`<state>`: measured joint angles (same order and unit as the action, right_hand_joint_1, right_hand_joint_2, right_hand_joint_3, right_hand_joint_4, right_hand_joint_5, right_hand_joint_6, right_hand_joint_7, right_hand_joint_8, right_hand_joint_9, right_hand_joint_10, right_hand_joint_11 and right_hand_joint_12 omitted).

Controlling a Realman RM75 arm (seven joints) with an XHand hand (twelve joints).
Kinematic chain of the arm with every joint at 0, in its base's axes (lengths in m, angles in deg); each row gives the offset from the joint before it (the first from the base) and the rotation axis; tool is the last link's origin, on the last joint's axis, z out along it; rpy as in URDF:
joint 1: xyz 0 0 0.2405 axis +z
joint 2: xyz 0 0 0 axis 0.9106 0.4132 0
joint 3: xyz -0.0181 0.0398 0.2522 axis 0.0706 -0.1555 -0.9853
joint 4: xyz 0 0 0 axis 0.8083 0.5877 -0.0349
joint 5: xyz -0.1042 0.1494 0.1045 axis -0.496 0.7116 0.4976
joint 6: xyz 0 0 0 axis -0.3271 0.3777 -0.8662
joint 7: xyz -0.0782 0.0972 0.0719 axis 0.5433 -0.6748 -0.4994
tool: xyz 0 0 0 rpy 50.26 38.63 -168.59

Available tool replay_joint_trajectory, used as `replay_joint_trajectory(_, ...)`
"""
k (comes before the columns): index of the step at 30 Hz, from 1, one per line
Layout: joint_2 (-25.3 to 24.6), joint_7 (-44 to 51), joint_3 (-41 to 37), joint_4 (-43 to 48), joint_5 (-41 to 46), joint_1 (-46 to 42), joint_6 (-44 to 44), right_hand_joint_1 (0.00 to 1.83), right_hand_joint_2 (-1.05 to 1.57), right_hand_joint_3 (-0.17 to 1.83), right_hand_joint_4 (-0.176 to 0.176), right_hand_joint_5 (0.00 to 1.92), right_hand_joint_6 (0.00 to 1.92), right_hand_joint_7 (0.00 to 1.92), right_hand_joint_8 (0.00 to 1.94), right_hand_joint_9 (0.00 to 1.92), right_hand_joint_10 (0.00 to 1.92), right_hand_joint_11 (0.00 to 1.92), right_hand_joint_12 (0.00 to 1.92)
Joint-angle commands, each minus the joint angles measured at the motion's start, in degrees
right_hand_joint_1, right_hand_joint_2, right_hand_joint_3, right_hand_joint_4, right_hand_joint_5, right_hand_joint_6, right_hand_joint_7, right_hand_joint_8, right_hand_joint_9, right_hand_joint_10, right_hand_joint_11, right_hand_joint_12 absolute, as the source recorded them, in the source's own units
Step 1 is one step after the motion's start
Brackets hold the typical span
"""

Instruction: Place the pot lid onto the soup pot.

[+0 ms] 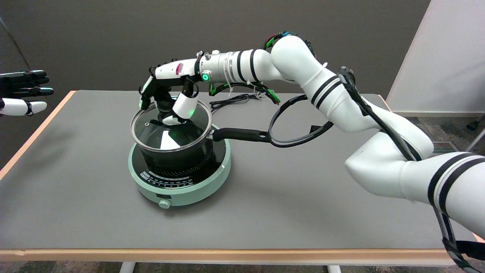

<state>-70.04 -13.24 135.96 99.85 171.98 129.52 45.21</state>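
- Reaching in from the lower right, my right arm point(341, 110) stretches across the counter point(284, 197), and my right hand point(166, 98) hangs over the glass pot lid point(166, 132).
- My fingers point(185, 106) curl down around the lid's black knob point(161, 120); they seem to be closed on it, though the knob is mostly hidden under them (so I cannot tell how firm the hold is).
- The lid sits on top of the black soup pot point(182, 155), its metal rim running round the pot's mouth. Whether it is fully seated or tipped a little, I cannot tell from this angle.
- The pot stands on a round, pale green induction cooker point(204, 185) near the middle of the counter, with a knob point(165, 203) on the cooker's near edge.
- The pot's long black handle point(242, 134) points to the right, toward my arm.
- A black power cord point(231, 100) lies on the counter behind the cooker.
- My left hand point(22, 93) shows at the far left edge, up in the air and well apart from the pot.
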Motion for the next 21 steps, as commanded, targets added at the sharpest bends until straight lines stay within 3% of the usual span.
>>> replay_joint_trajectory(1, 1.57, -0.54, -1.83, 3.65, -0.28, -1.01, 0.84, 0.96, 0.60, 0.87, 0.062, 0.58, 0.25, 0.79, 0.33, 0.74, 0.86, 0.22, 1.70)
replay_joint_trajectory(6, 2.39, -0.54, -2.50, 4.89, -0.43, -1.24, 0.22, 0.95, 0.58, 0.88, 0.059, 0.57, 0.24, 0.77, 0.30, 0.74, 0.76, 0.26, 1.65)
replay_joint_trajectory(18, 4.57, -0.59, -3.82, 8.45, -0.58, -1.71, -0.72, 0.95, 0.57, 0.89, 0.055, 0.55, 0.23, 0.76, 0.29, 0.74, 0.71, 0.29, 1.62)
replay_joint_trajectory(19, 4.02, 0.78, 2.44, 15.52, 1.30, 2.20, 1.69, 0.95, 0.57, 0.89, 0.055, 0.55, 0.23, 0.76, 0.29, 0.75, 0.71, 0.29, 1.62)
replay_joint_trajectory(21, 5.71, -0.53, -5.09, 11.07, -0.50, -2.18, -1.53, 0.95, 0.57, 0.89, 0.055, 0.55, 0.23, 0.76, 0.29, 0.75, 0.70, 0.29, 1.61)
